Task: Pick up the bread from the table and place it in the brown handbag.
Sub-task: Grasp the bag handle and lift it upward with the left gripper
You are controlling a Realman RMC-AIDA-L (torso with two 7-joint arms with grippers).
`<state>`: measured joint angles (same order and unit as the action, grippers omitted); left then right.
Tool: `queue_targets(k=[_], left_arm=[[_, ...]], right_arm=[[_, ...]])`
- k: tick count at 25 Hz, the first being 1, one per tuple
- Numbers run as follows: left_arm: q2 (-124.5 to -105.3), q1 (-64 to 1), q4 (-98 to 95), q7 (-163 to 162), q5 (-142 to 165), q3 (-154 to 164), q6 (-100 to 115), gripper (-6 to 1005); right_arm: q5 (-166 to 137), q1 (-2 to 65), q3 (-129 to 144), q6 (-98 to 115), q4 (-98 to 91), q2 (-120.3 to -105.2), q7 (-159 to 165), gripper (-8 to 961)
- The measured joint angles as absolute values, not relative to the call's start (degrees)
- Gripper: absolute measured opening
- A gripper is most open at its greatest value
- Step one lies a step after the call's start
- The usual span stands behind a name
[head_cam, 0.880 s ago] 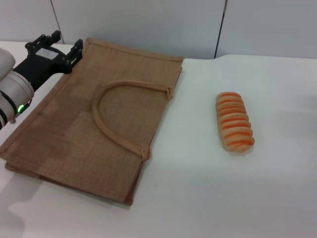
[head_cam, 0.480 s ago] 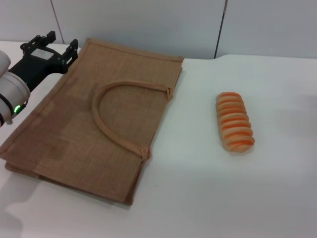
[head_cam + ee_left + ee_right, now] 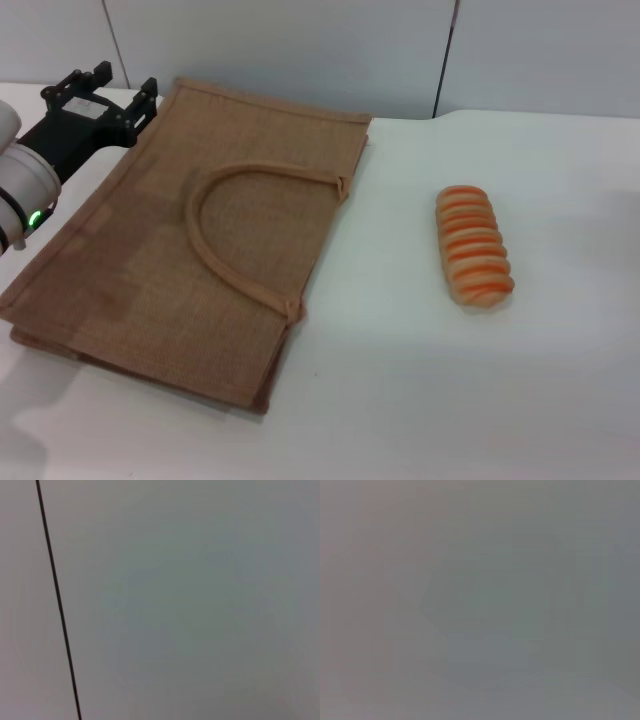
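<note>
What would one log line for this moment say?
bread: on table | brown handbag: flat | left gripper: open, beside bag's far corner | right gripper: unseen

The white table point(image 3: 420, 400) carries the brown handbag point(image 3: 150, 260), apparently lying flat, at the frame's left, and the bread point(image 3: 472, 245) at centre-right, well apart.

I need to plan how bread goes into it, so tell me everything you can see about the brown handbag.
The brown handbag is a large rectangular tote of coarse tan-brown woven fabric, like jute. It lies flat on the white table, collapsed, with no opening showing. One arched strap handle rests on its upper face, stitched at both ends near the edge facing the bread, which lies apart from it. The left gripper sits at its far left corner; whether they touch is unclear.
</note>
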<state>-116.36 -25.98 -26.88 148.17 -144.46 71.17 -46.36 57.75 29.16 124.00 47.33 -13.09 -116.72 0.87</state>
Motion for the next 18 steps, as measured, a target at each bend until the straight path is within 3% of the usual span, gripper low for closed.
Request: queue_targets(k=[18], left_arm=[[-114.62,-28.72,-28.03,117.71,-119.53,71.48,-40.42,566]], right_arm=[[57.83,29.75,123.54,44.39,-12.92,-116.63,0.7,852]])
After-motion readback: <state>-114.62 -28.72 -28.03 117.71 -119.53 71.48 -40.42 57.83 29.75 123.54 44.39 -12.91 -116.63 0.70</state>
